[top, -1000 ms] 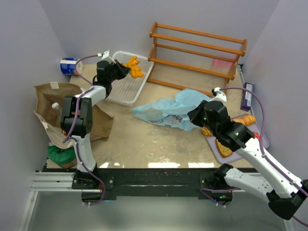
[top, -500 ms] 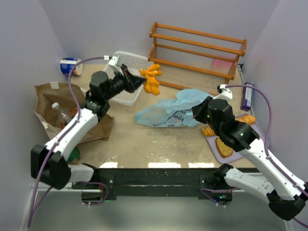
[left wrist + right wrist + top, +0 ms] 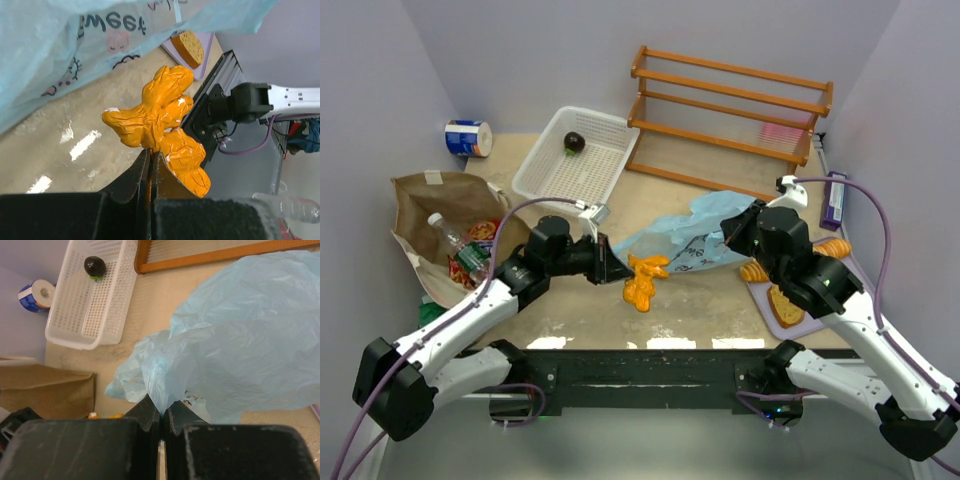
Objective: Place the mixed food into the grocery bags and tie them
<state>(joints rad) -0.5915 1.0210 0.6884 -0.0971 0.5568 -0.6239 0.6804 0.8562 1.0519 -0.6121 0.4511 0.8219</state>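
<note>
From above, the left gripper [image 3: 618, 268] is clamping the orange toy produce [image 3: 644, 278] just at the near-left edge of the light blue plastic bag [image 3: 690, 235]. The right gripper [image 3: 732, 228] is pinching that bag's right side, and the brown paper bag [image 3: 420, 195] is lying well to its left. In the left wrist view, the jaws are squeezing the orange toy produce [image 3: 160, 120] just in front of the light blue plastic bag [image 3: 75, 30]. In the right wrist view, the closed jaws are gripping a fold of the light blue plastic bag [image 3: 240, 340], with the white mesh basket [image 3: 100, 310] sitting beyond it.

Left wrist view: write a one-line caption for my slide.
Jaws shut on a lumpy orange toy food, the printed light blue plastic bag spread just behind it.
</note>
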